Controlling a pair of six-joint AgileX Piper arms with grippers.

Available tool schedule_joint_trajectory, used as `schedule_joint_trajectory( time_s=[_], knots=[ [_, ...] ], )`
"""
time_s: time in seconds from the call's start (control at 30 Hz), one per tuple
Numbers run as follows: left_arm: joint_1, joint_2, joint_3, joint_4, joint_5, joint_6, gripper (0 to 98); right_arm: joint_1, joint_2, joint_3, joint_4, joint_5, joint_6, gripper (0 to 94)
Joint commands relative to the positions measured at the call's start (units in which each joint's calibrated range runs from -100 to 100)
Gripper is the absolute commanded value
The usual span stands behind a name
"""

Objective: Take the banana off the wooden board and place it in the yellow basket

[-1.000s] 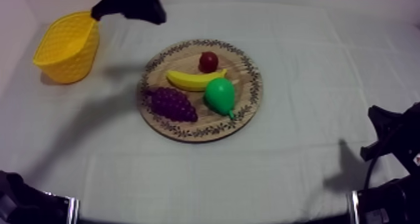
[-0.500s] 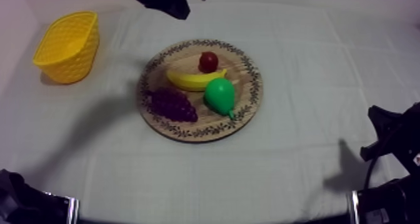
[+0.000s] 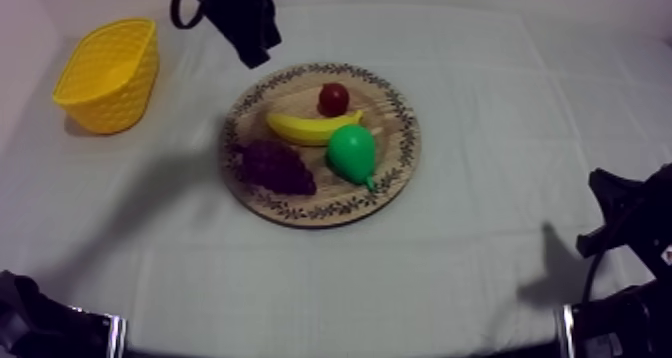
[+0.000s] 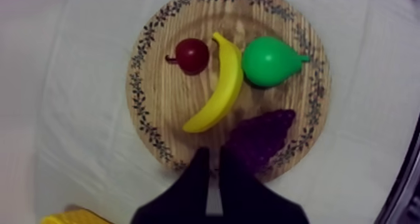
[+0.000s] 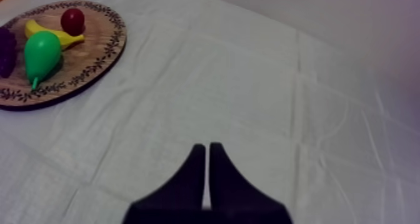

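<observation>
1 banana (image 3: 310,129); 1 pear (image 3: 351,152); 1 grape bunch (image 3: 275,166); 1 small red fruit (image 3: 333,98); 1 board (image 3: 403,132); 1 yellow basket (image 3: 105,74)

Grey-white cloth (image 3: 520,112) (creased in folds), soft shadows.

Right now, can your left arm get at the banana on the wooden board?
Probably yes. My left gripper hovers over the rim of the board beside the grapes, and nothing covers the banana. The small red fruit and the pear crowd its sides, and the gripper is shut, so it must open first.
</observation>
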Motion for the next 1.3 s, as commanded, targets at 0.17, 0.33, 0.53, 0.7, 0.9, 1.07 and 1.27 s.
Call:
schedule_joint_trajectory(
  time_s=[0.17,0.33,0.53,0.7,0.9,1.07,1.27],
  knots=[
    [-0.24,0.38,0.41,-0.36,0.06,-2.25,34.5,-0.01,-0.01,0.04,0.0,-0.01,-0.03,0.4],
    [-0.18,2.02,0.96,-0.55,0.07,-1.96,45.2,-0.01,-0.01,0.04,0.0,-0.01,-0.03,0.4],
    [-0.05,6.34,1.12,-0.58,-0.36,-1.19,53.5,-0.01,-0.01,0.04,0.0,-0.01,-0.03,0.4],
    [0.39,11.64,0.25,-0.31,-1.68,-0.73,56.9,-0.01,-0.01,0.04,0.0,-0.01,-0.03,0.4],
    [0.71,17.31,-1.15,-0.11,-3.14,-0.24,59.3,-0.01,-0.01,0.04,0.0,-0.01,-0.03,0.4],
    [0.47,21.56,-2.67,0.16,-3.6,0.12,62.2,-0.01,-0.01,0.04,0.0,-0.01,-0.03,0.4],
    [0.46,25.54,-3.99,0.09,-3.79,0.87,66.5,-0.01,-0.01,0.04,0.0,-0.01,-0.03,0.4]
  ],
)
